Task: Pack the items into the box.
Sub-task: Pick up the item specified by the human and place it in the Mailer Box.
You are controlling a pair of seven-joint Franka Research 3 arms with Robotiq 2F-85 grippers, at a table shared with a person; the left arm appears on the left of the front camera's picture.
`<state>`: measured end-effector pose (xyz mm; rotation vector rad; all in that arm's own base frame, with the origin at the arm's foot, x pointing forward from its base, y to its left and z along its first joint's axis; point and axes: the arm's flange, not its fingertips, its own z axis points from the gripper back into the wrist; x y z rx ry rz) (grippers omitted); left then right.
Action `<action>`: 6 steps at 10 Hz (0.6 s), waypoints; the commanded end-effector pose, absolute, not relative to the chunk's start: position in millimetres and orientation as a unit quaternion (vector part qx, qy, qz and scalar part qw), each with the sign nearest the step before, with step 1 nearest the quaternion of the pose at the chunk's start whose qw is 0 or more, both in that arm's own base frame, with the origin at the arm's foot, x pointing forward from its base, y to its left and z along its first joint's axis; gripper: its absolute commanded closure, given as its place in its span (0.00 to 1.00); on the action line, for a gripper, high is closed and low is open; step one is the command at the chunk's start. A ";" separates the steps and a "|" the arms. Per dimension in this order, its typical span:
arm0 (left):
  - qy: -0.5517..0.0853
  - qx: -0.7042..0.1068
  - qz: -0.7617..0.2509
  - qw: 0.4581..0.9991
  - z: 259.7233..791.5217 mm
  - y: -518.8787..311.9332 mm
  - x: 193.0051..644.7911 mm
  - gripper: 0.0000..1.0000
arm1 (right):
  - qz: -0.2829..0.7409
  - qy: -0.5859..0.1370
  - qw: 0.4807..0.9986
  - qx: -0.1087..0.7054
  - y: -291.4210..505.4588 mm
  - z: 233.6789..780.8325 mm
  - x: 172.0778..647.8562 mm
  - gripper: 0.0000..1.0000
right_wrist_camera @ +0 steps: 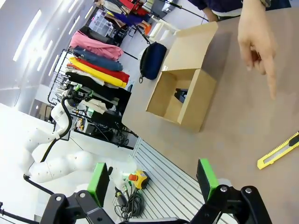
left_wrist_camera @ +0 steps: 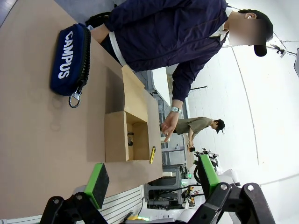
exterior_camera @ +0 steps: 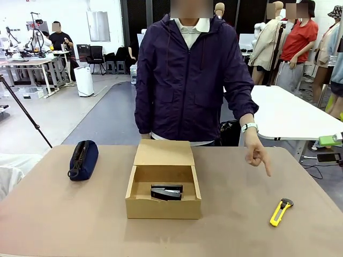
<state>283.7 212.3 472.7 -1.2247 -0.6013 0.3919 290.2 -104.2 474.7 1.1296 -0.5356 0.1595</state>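
The left gripper point(left_wrist_camera: 153, 181) is hanging aloft and tilting, its jaws standing wide apart, the green pads point(left_wrist_camera: 97, 183) facing each other with nothing between them; the right gripper point(right_wrist_camera: 153, 181) is hovering likewise, jaws spread wide and gripping nothing; the person's hand point(exterior_camera: 256, 151) is reaching down from a straightened arm, the index finger pointing downward while the other fingers are curling in.

Navy zippered fabric pouch point(exterior_camera: 83, 159) lies on the brown tabletop point(exterior_camera: 59, 214), left side. Person in purple jacket point(exterior_camera: 185, 80) stands at tabletop's far edge.
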 end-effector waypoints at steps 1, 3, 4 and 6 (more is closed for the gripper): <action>-0.284 -0.568 0.174 0.753 473.8 212.0 283.6 0.00 | 0.086 -0.250 0.809 0.525 -106.7 475.8 287.4 0.00; -0.284 -0.568 0.174 0.753 473.8 212.0 283.6 0.00 | 0.086 -0.250 0.809 0.525 -106.7 475.8 287.4 0.00; -0.284 -0.568 0.174 0.753 473.8 212.0 283.6 0.00 | 0.075 -0.250 0.808 0.528 -104.2 474.7 290.2 0.00; -0.284 -0.568 0.174 0.753 473.8 212.0 283.6 0.00 | 0.083 -0.054 0.885 0.455 -74.5 469.3 316.4 0.00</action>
